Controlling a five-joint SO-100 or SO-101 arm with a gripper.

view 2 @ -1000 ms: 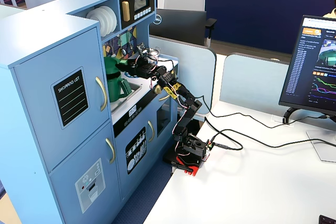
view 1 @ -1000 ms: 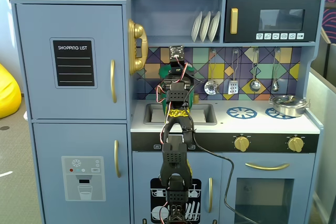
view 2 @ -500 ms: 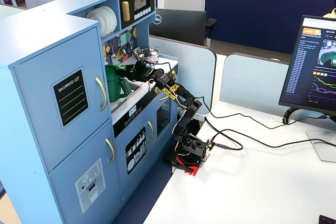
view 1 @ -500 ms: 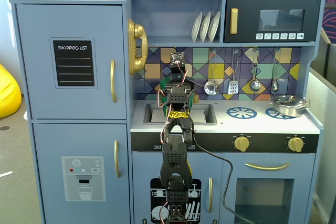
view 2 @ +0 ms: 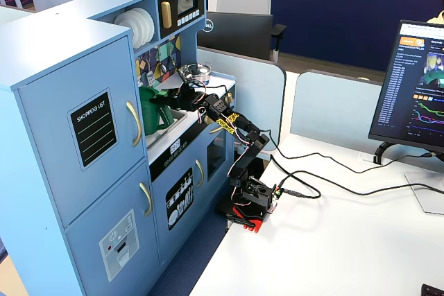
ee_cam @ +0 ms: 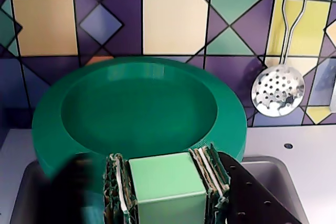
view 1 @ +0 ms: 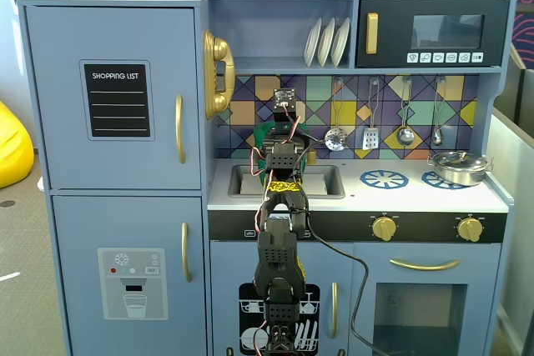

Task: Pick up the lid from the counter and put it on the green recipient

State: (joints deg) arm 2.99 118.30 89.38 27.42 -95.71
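Note:
The lid (ee_cam: 139, 108) is a round dark green disc with a sunken middle and fills the wrist view in front of the tiled backsplash. My gripper (ee_cam: 167, 187) is shut on its light green tab handle (ee_cam: 165, 179), with a pad (ee_cam: 118, 187) on each side. In a fixed view my gripper (view 2: 173, 97) reaches over the sink to the top of the green recipient (view 2: 158, 119), which stands at the counter's back left. I cannot tell whether the lid rests on it. In a fixed view the arm hides most of the green recipient (view 1: 264, 133).
The sink recess (ee_cam: 268, 174) lies under my gripper. A slotted skimmer (ee_cam: 277, 93) and other utensils hang on the backsplash to the right. On the white counter (view 1: 417, 198) are blue burner rings (view 1: 384, 178) and a silver pot (view 1: 457, 166).

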